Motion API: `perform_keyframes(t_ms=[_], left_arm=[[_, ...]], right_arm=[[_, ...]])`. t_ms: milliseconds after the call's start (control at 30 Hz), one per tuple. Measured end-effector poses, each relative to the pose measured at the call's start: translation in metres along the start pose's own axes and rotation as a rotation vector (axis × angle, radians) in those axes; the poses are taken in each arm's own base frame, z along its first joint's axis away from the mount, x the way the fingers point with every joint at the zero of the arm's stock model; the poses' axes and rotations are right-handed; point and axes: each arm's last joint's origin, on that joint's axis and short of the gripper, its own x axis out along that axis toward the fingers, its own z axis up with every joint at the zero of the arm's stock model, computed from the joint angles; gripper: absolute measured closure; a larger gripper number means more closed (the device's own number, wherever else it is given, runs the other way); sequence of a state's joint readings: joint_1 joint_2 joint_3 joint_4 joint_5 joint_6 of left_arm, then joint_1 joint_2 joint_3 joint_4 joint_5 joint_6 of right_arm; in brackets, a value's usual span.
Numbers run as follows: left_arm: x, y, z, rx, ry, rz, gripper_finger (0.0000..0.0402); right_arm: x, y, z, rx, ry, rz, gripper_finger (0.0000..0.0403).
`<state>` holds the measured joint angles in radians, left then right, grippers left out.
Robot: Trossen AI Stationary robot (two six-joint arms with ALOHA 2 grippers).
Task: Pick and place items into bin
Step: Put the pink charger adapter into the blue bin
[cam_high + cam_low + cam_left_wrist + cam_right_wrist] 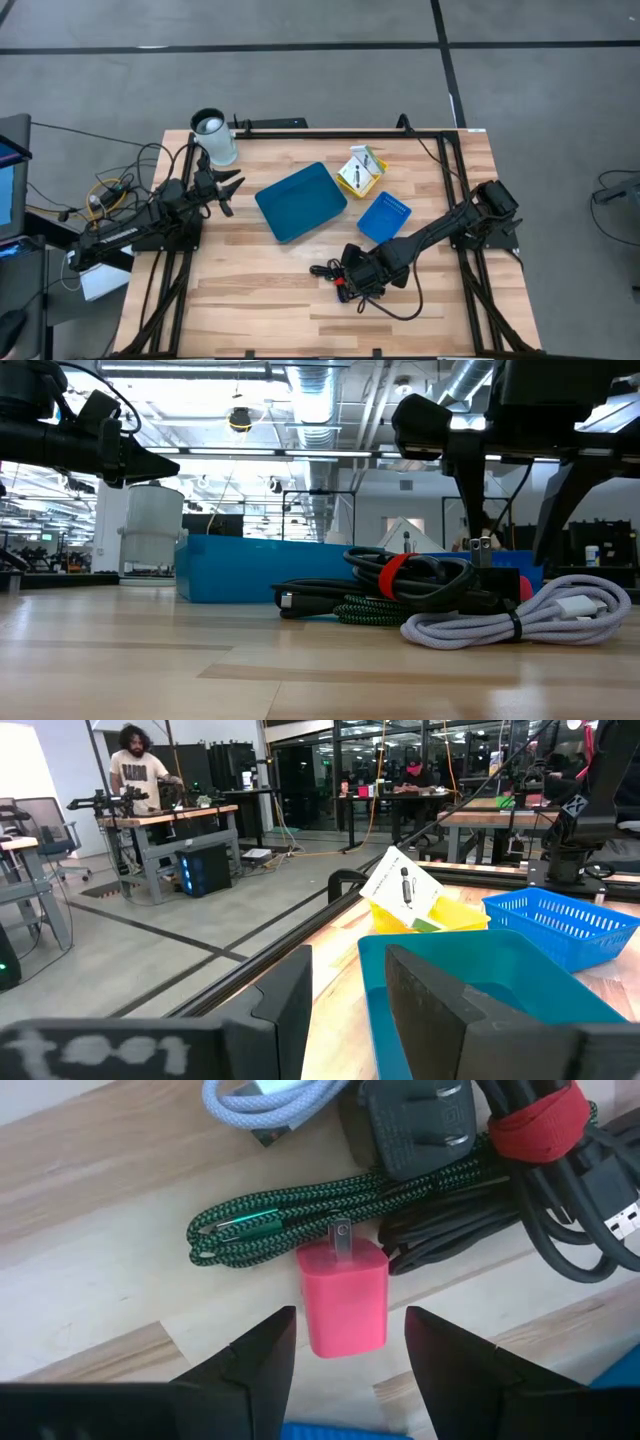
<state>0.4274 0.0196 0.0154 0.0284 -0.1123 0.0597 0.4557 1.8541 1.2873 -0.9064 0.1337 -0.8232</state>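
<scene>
Pink charger: a pink-red plug block lies flat on the wooden worktop, prongs toward the cable pile, touching the green braided cable.
Cable pile: the green braided cable, a black cable bundle with a red strap, a black plug adapter and a white-blue braided cable crowd together just beyond the pink block; all on the worktop, none in a bin.
Low view of the pile: the black bundle with red strap sits behind the coiled white cable.
My right pincer: fingers apart, one each side of the pink-red plug block, not touching it; nothing gripped.
My right arm: reaches from the right edge of the worktop across toward the front middle, pincer low over the pile.
Bins: big blue tray mid-worktop; small blue mesh basket beside it, between tray and my right arm.
Other clutter: yellow box with a white packet behind the basket; white cup-like container at the back left corner.
My left pincer: fingers apart, empty, held above the worktop left of the big tray; the arm waits at the left edge.
Room: a person stands at a far bench.
</scene>
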Motion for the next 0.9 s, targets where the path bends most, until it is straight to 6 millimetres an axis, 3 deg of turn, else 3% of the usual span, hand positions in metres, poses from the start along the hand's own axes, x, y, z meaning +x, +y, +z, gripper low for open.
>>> perform_keyframes(t_ms=[300,900], left_arm=[[0.000,0.000,0.000,0.000,0.000,0.000,0.0282],[0.000,0.000,0.000,0.000,0.000,0.000,0.0282]], right_arm=[[0.022,-0.002,0.000,-0.026,0.043,0.051,0.0221],[0.023,-0.012,-0.011,0.019,0.008,0.088,0.0242]])
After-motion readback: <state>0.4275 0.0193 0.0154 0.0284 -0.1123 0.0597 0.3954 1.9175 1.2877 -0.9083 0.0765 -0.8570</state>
